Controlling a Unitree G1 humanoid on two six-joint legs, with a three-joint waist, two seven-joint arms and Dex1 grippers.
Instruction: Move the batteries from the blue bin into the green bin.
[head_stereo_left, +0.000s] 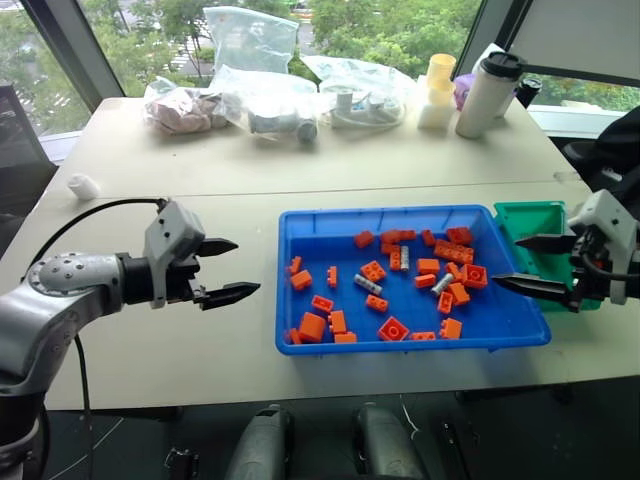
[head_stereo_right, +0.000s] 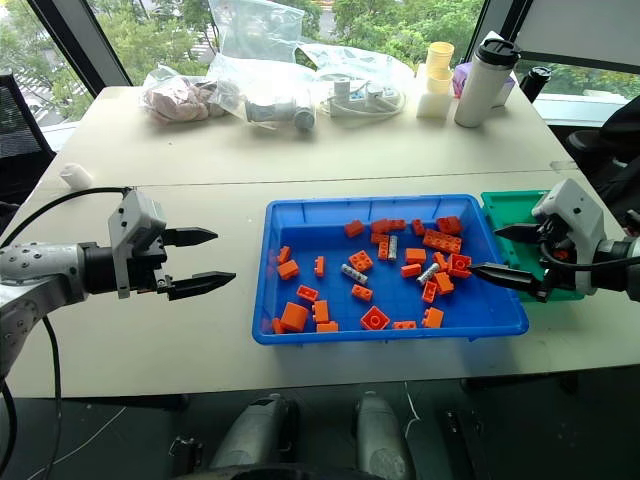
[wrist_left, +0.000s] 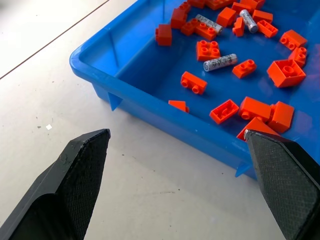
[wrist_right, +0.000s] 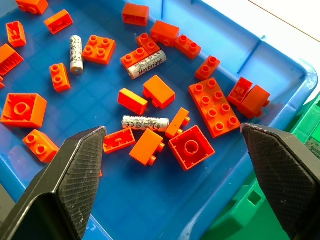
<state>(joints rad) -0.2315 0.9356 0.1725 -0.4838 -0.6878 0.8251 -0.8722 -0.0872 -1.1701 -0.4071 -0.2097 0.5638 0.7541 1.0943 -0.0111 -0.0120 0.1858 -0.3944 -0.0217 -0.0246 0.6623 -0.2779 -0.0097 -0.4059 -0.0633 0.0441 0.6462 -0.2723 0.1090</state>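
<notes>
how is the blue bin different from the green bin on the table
The blue bin is a wide, shallow tray; the green bin is much smaller and looks deeper. The blue bin holds orange bricks and batteries; nothing shows inside the green bin, though the right gripper hides part of it. Both are rectangular plastic, standing side by side.

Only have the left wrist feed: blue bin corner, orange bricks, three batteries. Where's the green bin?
Observer: The green bin sits on the table right beside the blue bin's right end, on the robot's right.
Operator: Right gripper?
Observer: The right gripper is open and holds nothing, hovering over the blue bin's right edge, in front of the green bin.
Operator: Any batteries in green yet?
Observer: None in the part of its inside that shows; the gripper hides the rest.
</notes>
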